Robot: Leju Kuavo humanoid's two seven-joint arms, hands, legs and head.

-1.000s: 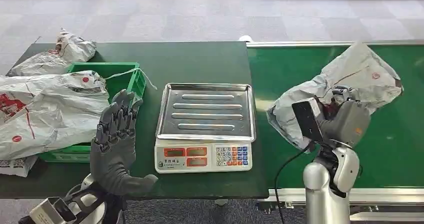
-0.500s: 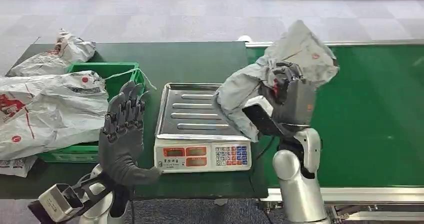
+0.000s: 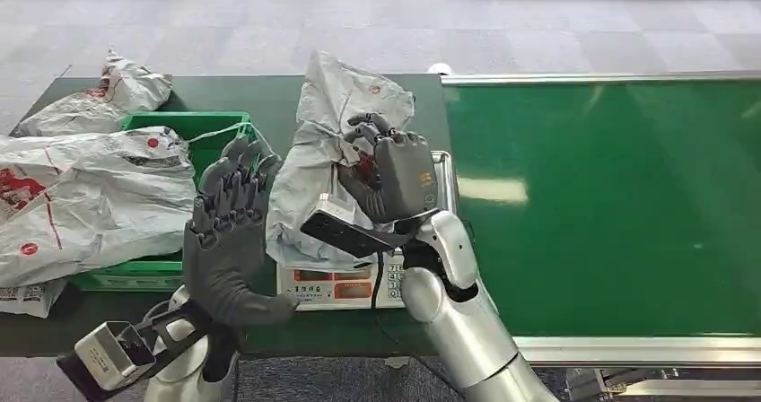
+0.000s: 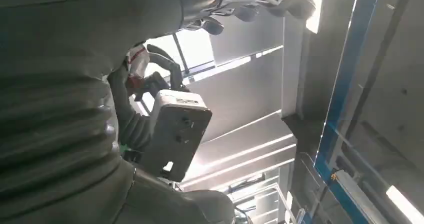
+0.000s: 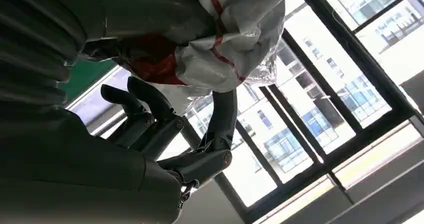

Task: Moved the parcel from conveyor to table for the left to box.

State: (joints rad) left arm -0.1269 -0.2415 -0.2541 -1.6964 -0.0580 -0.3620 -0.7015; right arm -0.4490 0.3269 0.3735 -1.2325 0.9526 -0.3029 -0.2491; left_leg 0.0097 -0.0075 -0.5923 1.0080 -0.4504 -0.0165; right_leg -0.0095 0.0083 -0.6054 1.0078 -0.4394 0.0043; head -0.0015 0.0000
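Currently, parcel: crumpled grey plastic mailer bag (image 3: 328,142), held up over the steel-trayed weighing scale (image 3: 363,285), not set down.
Right hand (image 3: 395,173): fingers clamped around the bag's middle.
Left hand (image 3: 224,231): raised beside the bag, fingers spread, holding nothing.
Green conveyor belt (image 3: 610,205): parcel already off it.
Green plastic crate (image 3: 184,124): boxing yet to be done.

Head view looks down on the table (image 3: 359,92) from above; both wrist views apparently face upward, close behind their hands.
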